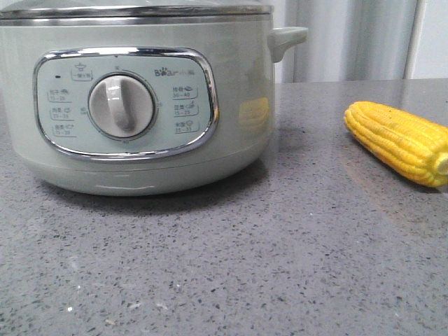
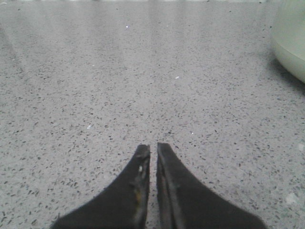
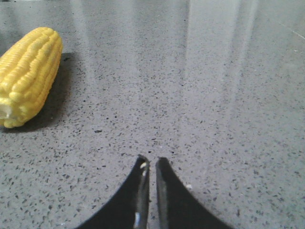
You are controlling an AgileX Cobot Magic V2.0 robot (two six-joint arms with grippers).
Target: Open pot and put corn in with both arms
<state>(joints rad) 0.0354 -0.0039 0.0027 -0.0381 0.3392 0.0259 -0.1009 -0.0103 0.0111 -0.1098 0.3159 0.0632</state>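
Grey table [image 1: 231, 280]: speckled stone, bare across the near half, so both arms have free room to travel.
Left pincer [image 2: 153, 149]: black fingers clenched to a thin slit, nothing between them, low over bare table; the pot's wall shows at its 2 o'clock, well apart.
Right pincer [image 3: 149, 162]: likewise clenched and empty; the corn lies at its 10 o'clock, apart.
Corn [image 1: 399, 142]: on its side at 3 o'clock in the front view, tapered tip pointing toward the pot, clear table all round for a grasp.
Pot [image 1: 140, 98]: at 10 o'clock, dial facing the camera, lid seemingly still on above the steel rim; side handle [image 1: 287, 38] juts toward the corn.
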